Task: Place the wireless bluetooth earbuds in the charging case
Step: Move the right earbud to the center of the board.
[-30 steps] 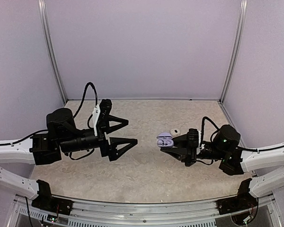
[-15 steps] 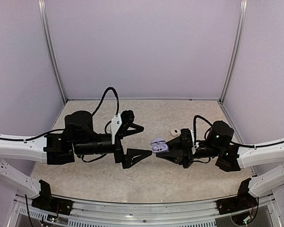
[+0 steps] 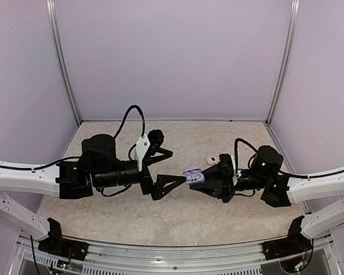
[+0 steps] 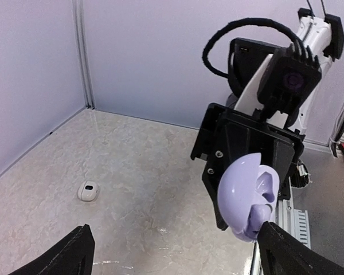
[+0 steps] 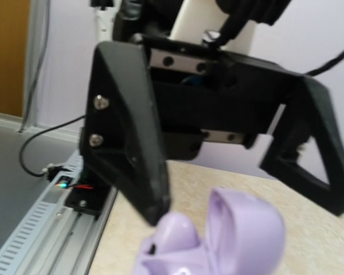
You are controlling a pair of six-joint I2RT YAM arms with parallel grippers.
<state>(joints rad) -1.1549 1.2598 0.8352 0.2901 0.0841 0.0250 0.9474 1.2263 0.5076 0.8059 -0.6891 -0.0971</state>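
1. Right pincer (image 3: 198,181), seen from above, is clamped on the open lilac charging case (image 3: 192,172); my left pincer (image 3: 178,167) gapes empty just beside that case.
2. Left wrist: a glossy, rounded plastic shell; a white rounded piece (image 4: 88,191) lies well beyond the case.
3. Right wrist: blurred. I cannot tell whether earbuds sit inside the case, so seating likely remains.

A lilac charging case (image 3: 192,174), its lid raised, is gripped between the closed fingers of the right gripper (image 3: 202,181). The left gripper (image 3: 178,166) is turned toward it with its fingers spread wide, the lower fingertip just beside the case. A small white object (image 3: 211,160) is seen lying on the table (image 3: 160,217), near the right gripper
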